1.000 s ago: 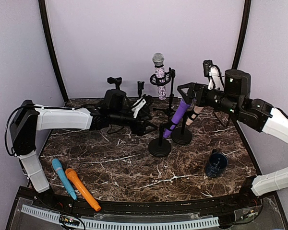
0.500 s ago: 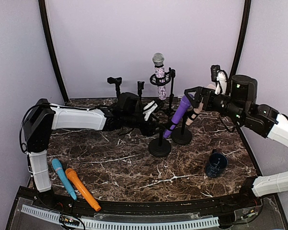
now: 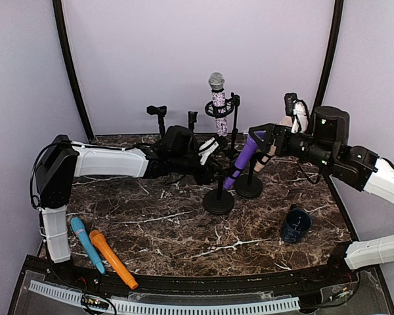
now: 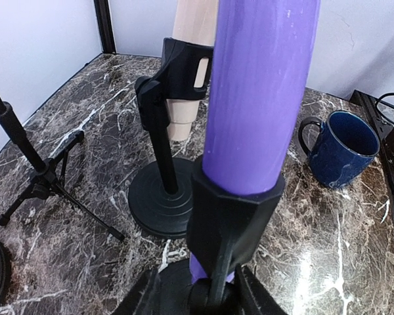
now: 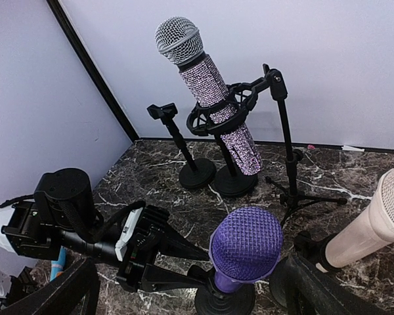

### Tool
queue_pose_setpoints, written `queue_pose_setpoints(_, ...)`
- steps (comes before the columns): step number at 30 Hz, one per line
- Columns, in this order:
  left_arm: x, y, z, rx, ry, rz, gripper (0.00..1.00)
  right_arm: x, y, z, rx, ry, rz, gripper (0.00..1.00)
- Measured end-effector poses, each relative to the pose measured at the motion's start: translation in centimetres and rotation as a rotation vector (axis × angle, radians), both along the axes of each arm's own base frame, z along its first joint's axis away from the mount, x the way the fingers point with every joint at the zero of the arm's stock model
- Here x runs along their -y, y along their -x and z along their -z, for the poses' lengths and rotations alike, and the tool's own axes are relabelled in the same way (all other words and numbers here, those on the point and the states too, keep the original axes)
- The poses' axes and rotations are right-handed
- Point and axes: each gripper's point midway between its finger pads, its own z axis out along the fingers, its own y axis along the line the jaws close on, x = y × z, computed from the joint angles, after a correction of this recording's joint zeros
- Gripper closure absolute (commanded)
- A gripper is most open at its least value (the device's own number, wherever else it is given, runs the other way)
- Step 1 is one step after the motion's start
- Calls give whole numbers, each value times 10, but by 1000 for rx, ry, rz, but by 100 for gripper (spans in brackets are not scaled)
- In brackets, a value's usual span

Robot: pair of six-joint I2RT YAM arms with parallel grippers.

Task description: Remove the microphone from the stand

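The purple microphone point(image 3: 244, 156) leans in the clip of a black round-base stand point(image 3: 218, 201) mid-table. It also shows in the left wrist view point(image 4: 262, 92), with its clip point(image 4: 233, 210), and in the right wrist view point(image 5: 246, 246). My left gripper point(image 3: 217, 172) is open, low at the stand's stem under the clip. Its jaws stand on either side of the stem point(image 4: 207, 302), the right one close, the left one a little apart. My right gripper point(image 3: 259, 134) is open and empty, at the microphone's head point(image 5: 194, 275).
A beige microphone point(image 3: 266, 157) sits in a second stand point(image 3: 249, 187), right beside the purple one. A glittery microphone point(image 3: 217, 105), a thin tripod stand point(image 3: 234, 125) and empty clip stands point(image 3: 157, 113) stand behind. A blue mug point(image 3: 295, 224) is front right. Blue point(image 3: 85, 243) and orange point(image 3: 111, 259) microphones lie front left.
My left gripper has moved right, up to the purple microphone's stand stem. My right gripper has shifted slightly near the microphone's head. The microphone has not moved.
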Motion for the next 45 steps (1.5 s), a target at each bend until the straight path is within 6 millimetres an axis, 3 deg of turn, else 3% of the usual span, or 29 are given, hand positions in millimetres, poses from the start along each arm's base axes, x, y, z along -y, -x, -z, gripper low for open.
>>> queue_pose_setpoints(8, 4, 1, 2, 11, -9, 22, 92, 0, 0, 2, -2, 1, -1, 1)
queue_pose_setpoints(12, 4, 1, 1, 12, -9, 22, 100, 0, 0, 3, -5, -2, 0, 1)
queue_pose_setpoints(18, -2, 4, 1, 29, 2, 19, 100, -2, 1, 2, -7, -9, -13, 1)
queue_pose_setpoints(24, -24, 23, -5, 26, -8, 13, 100, -4, 4, -3, 3, -23, -33, 1)
queue_pose_setpoints(28, -45, 41, 2, -3, -52, 15, 100, -8, 5, -6, 15, -40, -52, 1)
queue_pose_setpoints(39, -87, 81, 5, -31, -92, 35, 100, -41, 11, 6, -27, -105, -205, 1)
queue_pose_setpoints(45, -93, 88, 5, -13, -69, 36, 100, -57, 14, 16, -54, -140, -264, 4)
